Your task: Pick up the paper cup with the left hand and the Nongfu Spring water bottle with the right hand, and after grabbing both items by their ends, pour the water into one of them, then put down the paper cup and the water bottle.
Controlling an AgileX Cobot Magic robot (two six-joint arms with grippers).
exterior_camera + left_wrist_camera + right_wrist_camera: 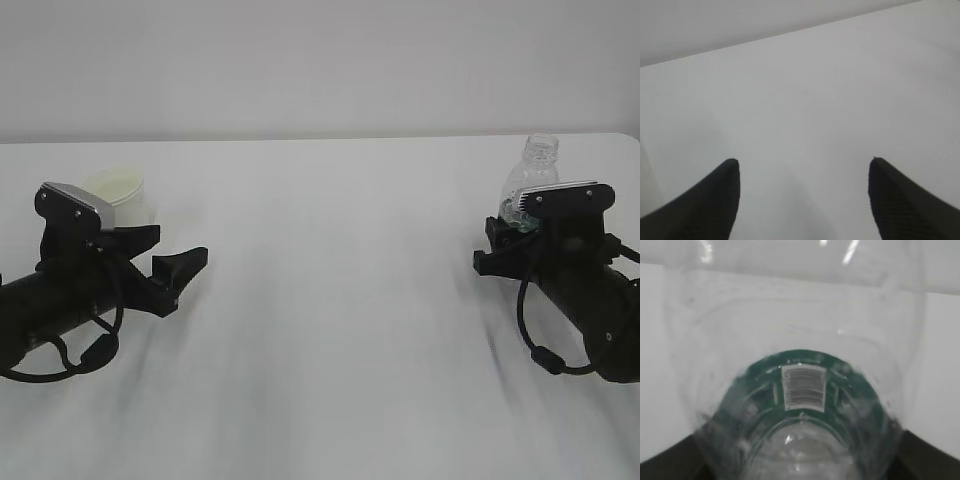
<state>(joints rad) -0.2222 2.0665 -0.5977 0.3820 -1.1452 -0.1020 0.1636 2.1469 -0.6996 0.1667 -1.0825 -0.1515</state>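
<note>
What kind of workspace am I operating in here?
Likely a bare lab test bench: a plain white tabletop against a blank pale wall, holding only a small white paper cup and a clear ribbed plastic bottle.

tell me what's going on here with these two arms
Two robot arms lie low over a white table. The right gripper is around the lower part of an upright bottle, which fills the right wrist view; whether the jaws press it is unclear. The left gripper is open and empty, with the cup behind it, just showing at the left edge of the left wrist view.
</note>
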